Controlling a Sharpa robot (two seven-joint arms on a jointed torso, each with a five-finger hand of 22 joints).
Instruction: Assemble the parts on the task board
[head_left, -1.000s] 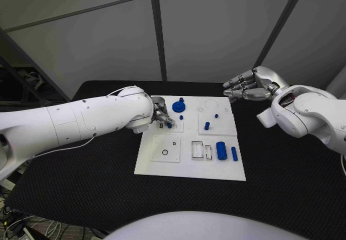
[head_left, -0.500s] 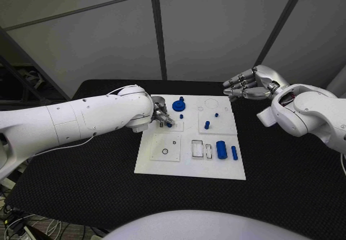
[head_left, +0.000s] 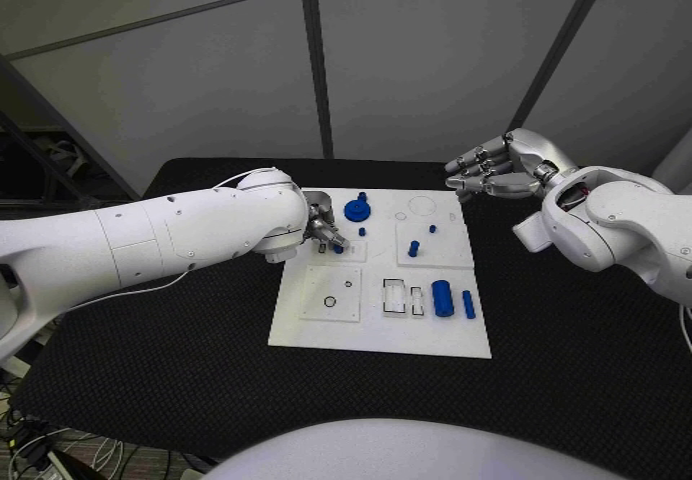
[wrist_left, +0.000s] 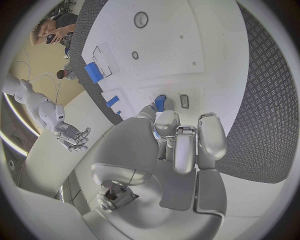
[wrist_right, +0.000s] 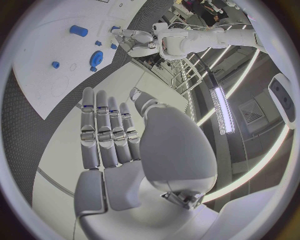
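Pinching a small blue part (wrist_left: 160, 103) upright, left hand (head_left: 320, 234), over task board (head_left: 378, 340)

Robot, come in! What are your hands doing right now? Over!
Left hand pinching a small blue part over the task board. Right hand open, off the board. Nothing in the way.

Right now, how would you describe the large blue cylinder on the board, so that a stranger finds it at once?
Start at the white task board in the middle of the black table. Go to its near right part, beside the rectangular cut-outs: the large blue cylinder lies there on its side. It is much thicker than the thin blue pin next to it.
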